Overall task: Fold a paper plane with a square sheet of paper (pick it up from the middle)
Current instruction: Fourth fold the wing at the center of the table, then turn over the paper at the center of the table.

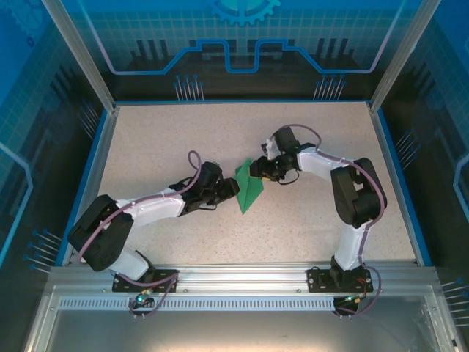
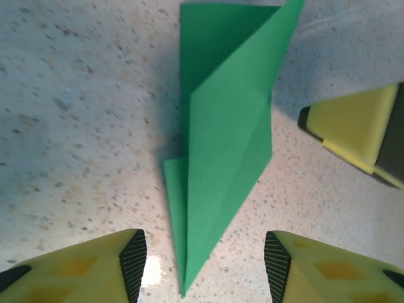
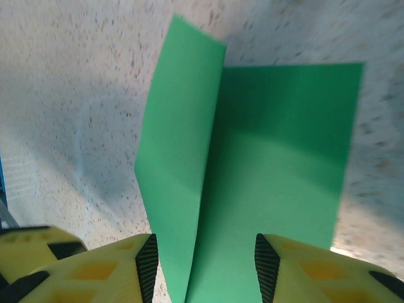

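Note:
The green paper plane (image 1: 248,189) lies on the speckled table between the two arms, a narrow dart with its point toward the near edge. In the left wrist view the paper plane (image 2: 221,158) runs up the middle, one wing flap raised, its point ending between the fingers. My left gripper (image 2: 205,265) is open and touches nothing; from above the left gripper (image 1: 233,189) sits just left of the dart. My right gripper (image 3: 206,268) is open, its fingers above the plane on either side of its fold, where a flap stands up on the left. From above the right gripper (image 1: 256,174) is at the dart's far end.
A yellow finger of the right gripper (image 2: 353,129) shows at the right of the left wrist view, close to the paper. A blue rim (image 1: 91,176) and clear walls enclose the table (image 1: 308,220). Both arm bases stand at the near edge.

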You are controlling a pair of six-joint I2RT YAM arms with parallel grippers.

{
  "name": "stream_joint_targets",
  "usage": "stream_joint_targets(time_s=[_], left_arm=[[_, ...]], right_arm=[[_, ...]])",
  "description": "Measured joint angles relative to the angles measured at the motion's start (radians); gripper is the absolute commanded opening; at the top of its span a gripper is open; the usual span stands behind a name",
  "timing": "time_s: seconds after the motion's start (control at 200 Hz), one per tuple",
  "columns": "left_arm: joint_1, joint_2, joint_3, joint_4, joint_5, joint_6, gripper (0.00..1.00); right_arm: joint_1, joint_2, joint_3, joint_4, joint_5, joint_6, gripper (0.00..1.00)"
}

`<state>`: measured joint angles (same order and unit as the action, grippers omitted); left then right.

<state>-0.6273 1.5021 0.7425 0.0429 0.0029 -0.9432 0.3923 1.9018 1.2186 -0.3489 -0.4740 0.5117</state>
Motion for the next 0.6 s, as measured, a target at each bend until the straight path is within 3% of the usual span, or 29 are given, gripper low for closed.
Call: stream_joint_targets(time_s=[0.34,0.5,0.6], left_arm=[[0.040,-0.012,-0.056,-0.003,-0.006,-0.004,0.75],[0.050,-0.024,-0.083,0.010,0.002,-0.008,0.79],[0.063,-0.036,-0.110,0.042,0.027,-0.009,0.82]], right_arm=[[0.035,0.116,0.027,0.029,-0.062,-0.016,0.33],[0.035,0.135,0.034,0.056,-0.100,-0.015,0.15],[0.035,0.135,0.035,0.085,-0.135,-0.011,0.09]])
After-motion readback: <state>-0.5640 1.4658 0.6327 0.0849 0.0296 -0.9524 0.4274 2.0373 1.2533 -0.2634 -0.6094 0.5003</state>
